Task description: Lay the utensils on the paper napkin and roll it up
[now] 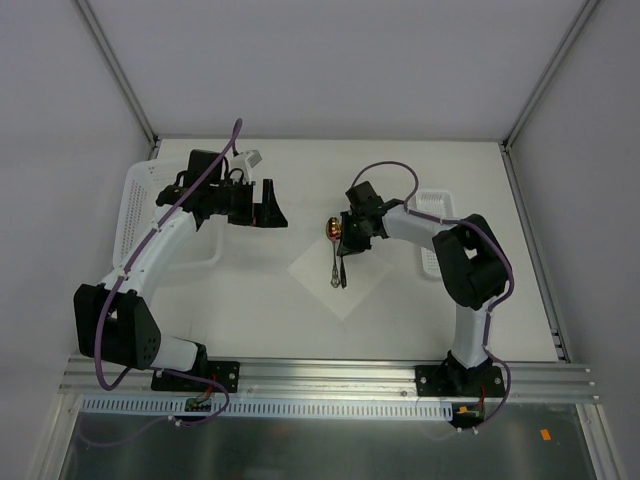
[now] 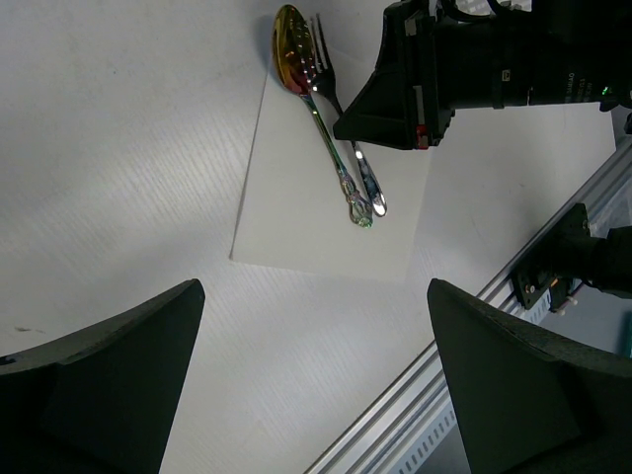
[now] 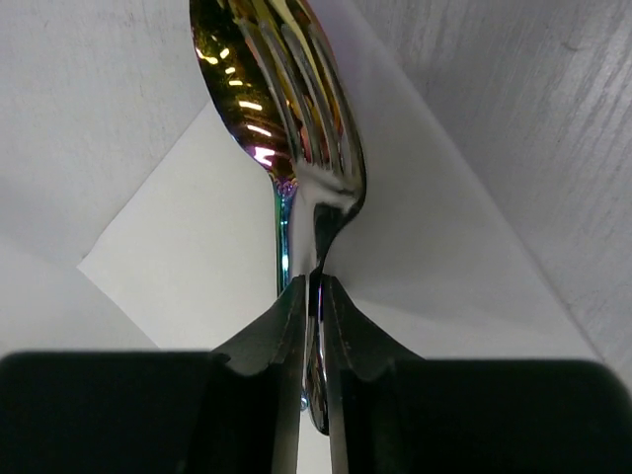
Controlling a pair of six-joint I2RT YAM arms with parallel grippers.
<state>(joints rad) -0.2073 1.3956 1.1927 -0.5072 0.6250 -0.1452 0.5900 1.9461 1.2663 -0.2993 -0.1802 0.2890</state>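
The right gripper point(image 3: 314, 286) hangs low over the paper napkin point(image 2: 296, 197), its fingers standing close on either side of the dark fork's point(image 3: 316, 212) neck. Whether they are pinching the metal or have let it go cannot be told from these views. The fork lies just beside the gold-bowled spoon point(image 2: 321, 118), handles running across the napkin while the spoon's bowl and the fork's tines reach past its far corner onto the white table point(image 2: 118, 148). The left gripper point(image 2: 314, 296) waits to one side above the table, jaws spread wide and empty.

The step in hand appears to be setting the fork down, with the rolling not yet begun. Done well, the release would be a clean parting of the fingers and a straight lift, so that neither finger drags the fork off line or nudges the spoon. The thin napkin is likely to slide or lift, so a gentle exit matters.
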